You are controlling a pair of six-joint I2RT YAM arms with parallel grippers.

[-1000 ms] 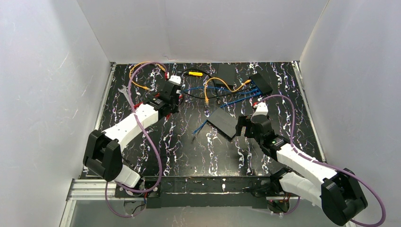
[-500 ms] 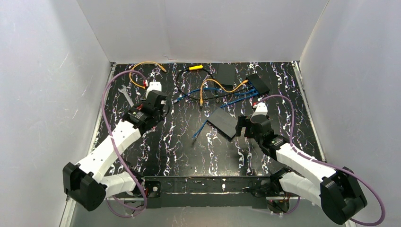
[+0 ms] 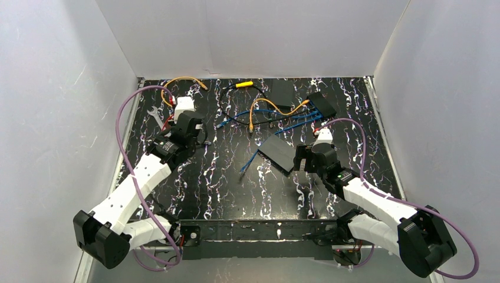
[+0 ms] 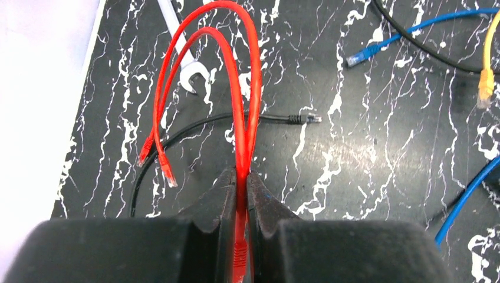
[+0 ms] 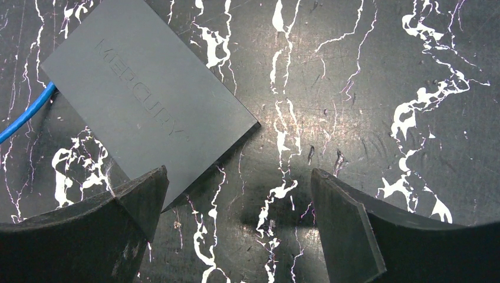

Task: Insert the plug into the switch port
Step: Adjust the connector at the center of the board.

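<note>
1. Between left jaws, shut tight: red cable, pinched at a plug rather than mid-run, looped fwd over worktop.
2. Off to left of that grip: two red plug ends, loose, tips toward near side. Touching worktop or not, can't tell.
3. Well apart to right, mid-worktop: switch, long axis diagonal in right wrist view, far-left to near-right. Blue cable met near its far-left corner, so ports prob. thereabouts, facing left arm. Ports themselves not visible.
4. Over switch's near-right corner: right jaws, spread wide, holding nothing. Contact w/ case unclear.
5. Likely need: carry rightward to port side. Right arm far nearer, handy for bracing.
</note>
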